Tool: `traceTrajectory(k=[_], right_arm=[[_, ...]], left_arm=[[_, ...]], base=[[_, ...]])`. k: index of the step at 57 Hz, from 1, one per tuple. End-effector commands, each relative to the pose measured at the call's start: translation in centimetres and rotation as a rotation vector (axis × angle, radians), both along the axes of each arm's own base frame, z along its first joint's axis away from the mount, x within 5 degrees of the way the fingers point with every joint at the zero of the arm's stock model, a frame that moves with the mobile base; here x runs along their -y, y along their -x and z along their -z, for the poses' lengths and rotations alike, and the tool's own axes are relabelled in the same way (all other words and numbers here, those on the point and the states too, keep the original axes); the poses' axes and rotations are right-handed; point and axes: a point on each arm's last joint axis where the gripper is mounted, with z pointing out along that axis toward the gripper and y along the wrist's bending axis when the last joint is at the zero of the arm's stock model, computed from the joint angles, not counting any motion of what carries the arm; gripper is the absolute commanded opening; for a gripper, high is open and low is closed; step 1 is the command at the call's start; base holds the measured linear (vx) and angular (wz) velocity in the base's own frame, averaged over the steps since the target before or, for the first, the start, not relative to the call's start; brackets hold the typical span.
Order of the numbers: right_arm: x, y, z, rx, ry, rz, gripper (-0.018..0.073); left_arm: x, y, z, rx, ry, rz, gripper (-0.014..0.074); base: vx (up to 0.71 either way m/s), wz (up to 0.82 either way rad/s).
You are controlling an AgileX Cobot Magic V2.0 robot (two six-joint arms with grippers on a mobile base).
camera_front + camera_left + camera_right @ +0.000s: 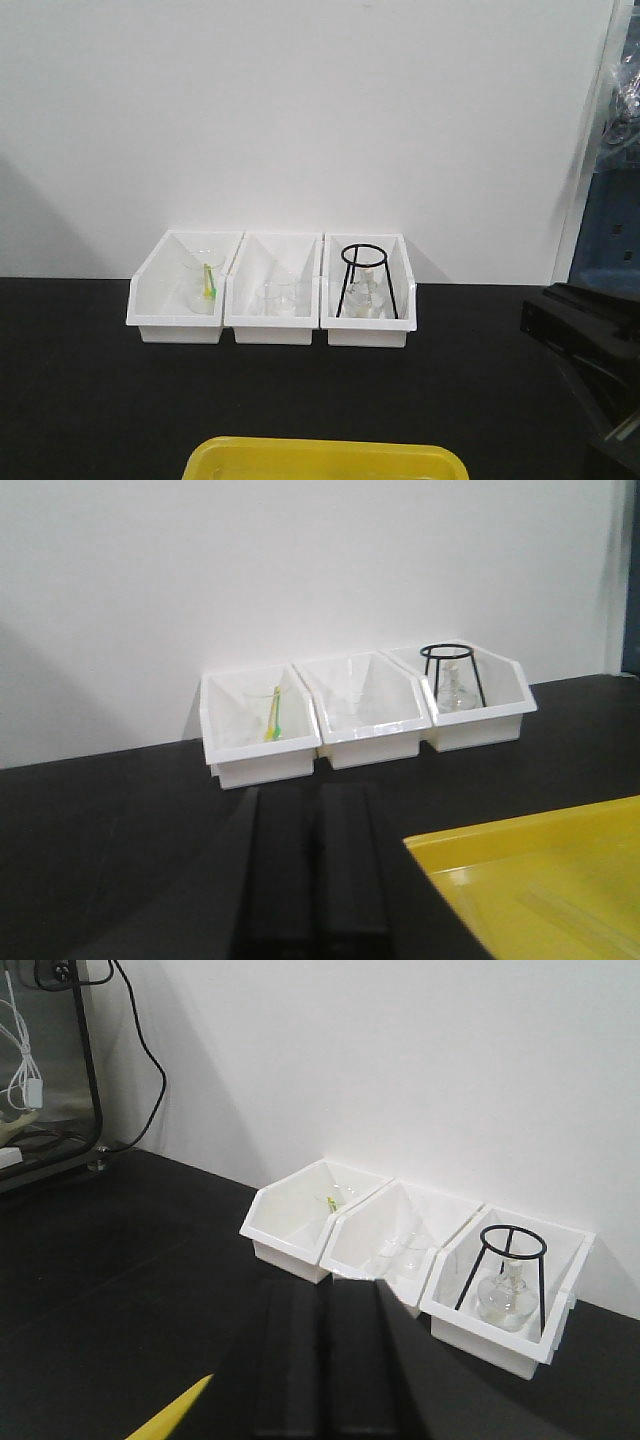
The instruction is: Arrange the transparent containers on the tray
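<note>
Both the left gripper (305, 880) and right gripper (335, 1360) look closed and empty, the yellow tray (530, 880) just right of the left one holding a faint glass tube (570, 915), so reaching toward the white bins (272, 290) ahead seems next.

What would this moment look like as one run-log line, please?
stage: start | yellow tray: near edge | three white bins: at wall | both grippers: shut, holding nothing

Plain white wall (300, 110) behind black tabletop (80, 380); even, soft light
</note>
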Motion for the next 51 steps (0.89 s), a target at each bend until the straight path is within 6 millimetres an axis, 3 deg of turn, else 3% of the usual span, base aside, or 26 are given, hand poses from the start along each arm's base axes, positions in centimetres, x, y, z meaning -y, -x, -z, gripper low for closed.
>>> traceTrajectory(k=[1,11,51], right_arm=[[0.4,0.0,-1.6,0.084,-0.053,0.035,-0.0013],[0.4,0.0,-1.5,0.078,-0.048,0.032,-0.0013],[0.4,0.0,-1.5,0.08,-0.049,0.032,-0.0013]], left_arm=[[0.0,0.4,1.2,0.093,0.048,-0.006,-0.0008],[0.4,-0.7,5.1,0.126,0.111,0.005,-0.0008],[0.4,-0.6,4.8,0.128,0.12,0.005,-0.0008]], base=[[0.0,0.0],[0.0,0.0],[0.0,0.0]])
